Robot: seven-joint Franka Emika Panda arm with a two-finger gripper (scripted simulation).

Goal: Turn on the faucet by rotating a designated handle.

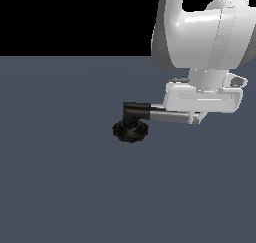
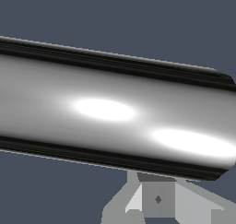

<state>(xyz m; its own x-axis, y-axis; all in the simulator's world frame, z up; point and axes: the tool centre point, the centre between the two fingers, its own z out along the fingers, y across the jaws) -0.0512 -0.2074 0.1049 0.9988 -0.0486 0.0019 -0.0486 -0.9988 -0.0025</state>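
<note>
The faucet [image 1: 131,127] stands on the bare grey counter [image 1: 60,187] by its black scalloped base [image 1: 130,132], its silver handle [image 1: 167,116] reaching toward the exterior view's right into the claw [image 1: 194,118], set at the far tip probably for leverage; whether it grips I cannot tell, and no containers are visible

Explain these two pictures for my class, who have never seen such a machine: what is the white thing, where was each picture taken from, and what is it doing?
Both are simulator renders. The exterior view shows a large white robot arm from off to one side. On the flat dark grey-blue floor stands a small faucet with a black scalloped round base. Its shiny silver cylindrical handle reaches under the arm's white gripper, which sits at the bar's far end. The wrist view comes from a camera on the arm, so the silver bar fills it. Whether the gripper is closed on the bar cannot be told.
</note>
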